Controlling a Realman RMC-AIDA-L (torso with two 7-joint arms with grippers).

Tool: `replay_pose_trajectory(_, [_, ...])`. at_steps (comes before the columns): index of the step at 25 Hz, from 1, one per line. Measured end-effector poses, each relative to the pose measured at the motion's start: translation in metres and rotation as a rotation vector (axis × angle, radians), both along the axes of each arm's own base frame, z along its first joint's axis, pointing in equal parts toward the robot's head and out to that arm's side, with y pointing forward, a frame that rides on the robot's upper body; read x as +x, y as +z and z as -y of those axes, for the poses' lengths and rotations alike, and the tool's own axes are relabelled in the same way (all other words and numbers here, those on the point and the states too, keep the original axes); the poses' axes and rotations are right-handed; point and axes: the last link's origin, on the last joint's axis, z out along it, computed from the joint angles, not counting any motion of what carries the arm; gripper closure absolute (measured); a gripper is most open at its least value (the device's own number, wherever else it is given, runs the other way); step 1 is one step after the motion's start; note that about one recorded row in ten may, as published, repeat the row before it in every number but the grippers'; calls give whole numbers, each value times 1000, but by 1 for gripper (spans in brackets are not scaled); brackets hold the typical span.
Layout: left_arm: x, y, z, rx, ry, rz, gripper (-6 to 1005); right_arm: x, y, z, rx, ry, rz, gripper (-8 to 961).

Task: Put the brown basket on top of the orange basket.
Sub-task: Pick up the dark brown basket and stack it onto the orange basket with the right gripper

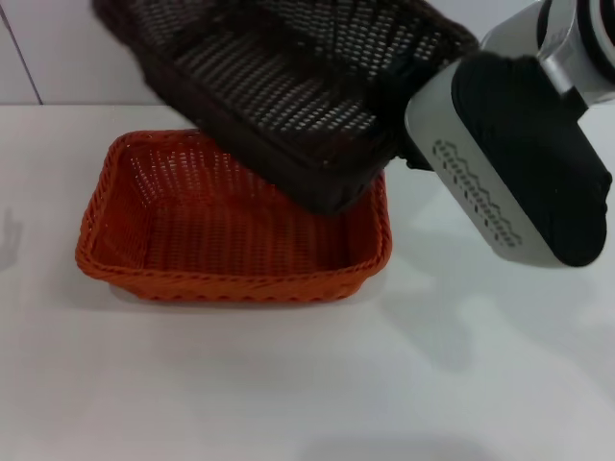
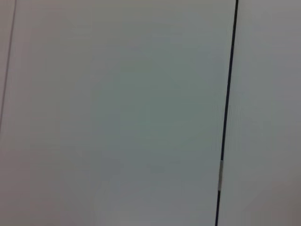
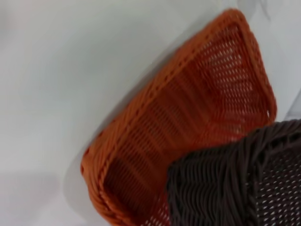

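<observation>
The right gripper (image 1: pixel 408 144) grips the dark brown woven wicker basket (image 1: pixel 288 86), tilted above the bright orange woven wicker basket (image 1: pixel 231 221); it should level, centre, then lower.

I seem to be at a plain test bench or lab station, not a home. My table (image 1: pixel 288 384) is bare and white, and pale wall panels (image 1: pixel 58 48) with thin dark seams rise behind its far edge. Only two woven baskets, orange (image 1: pixel 144 240) and brown (image 1: pixel 288 96), are here.
</observation>
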Motion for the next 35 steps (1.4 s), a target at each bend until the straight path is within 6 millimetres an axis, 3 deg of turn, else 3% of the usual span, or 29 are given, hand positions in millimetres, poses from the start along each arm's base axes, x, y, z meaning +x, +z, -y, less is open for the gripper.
replay_pose_trajectory(4, [-3,4,4,15,7,-10,232,7,-5,3,-61,46,19,780])
replay_pose_trajectory(11, [-13,17,14,81,36,-14,232,43,-7,15,-154,180,61,781])
replay_pose_trajectory(17, [-13,18,17,100,33,-13,232,51,0,14,-152,251,27,781])
replay_pose_trajectory(26, [-11,15,17,93,29,-12,232,64,13,-2,-143,322,6,782])
replay_pose_trajectory(35, [-11,13,15,82,35,-29,232,74,7,-23,-164,378,42,783])
